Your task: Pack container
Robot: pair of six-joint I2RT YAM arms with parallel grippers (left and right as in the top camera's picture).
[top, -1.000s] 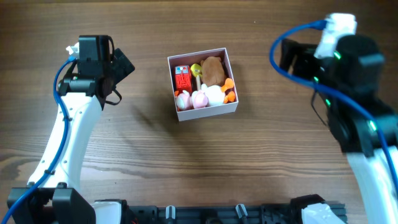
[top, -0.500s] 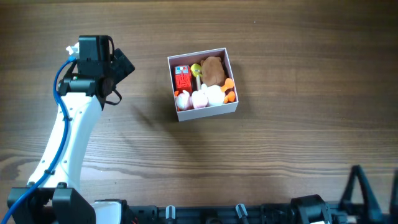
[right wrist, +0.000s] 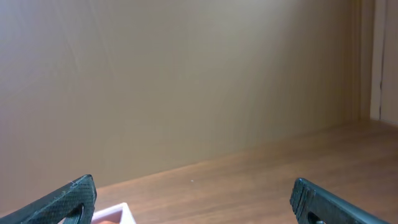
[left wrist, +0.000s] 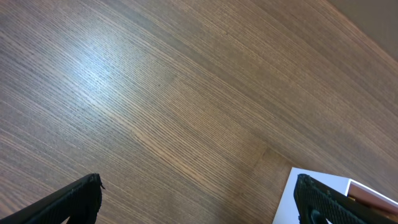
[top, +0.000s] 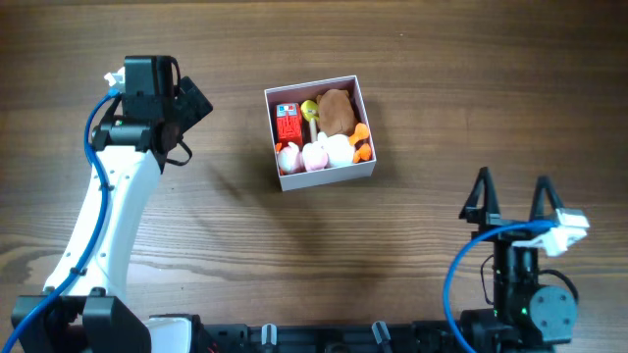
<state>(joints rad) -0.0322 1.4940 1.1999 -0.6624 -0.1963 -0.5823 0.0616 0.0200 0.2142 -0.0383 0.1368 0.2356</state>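
You have the container [top: 329, 176] sitting up the middle of the surface [top: 412, 255], and it looks full: a red toy [top: 287, 123], a brown toy [top: 337, 110] and several pink, white and orange pieces crowd its floor, with nothing loose outside it. Your left arm [top: 113, 196] hangs well to the container's left, jaws apart and empty; your right arm [top: 518, 279] is folded low at the near right, jaws apart and empty too. The packing seems done, so any move you make should lift up and away, never sweep across the box or nudge its walls.
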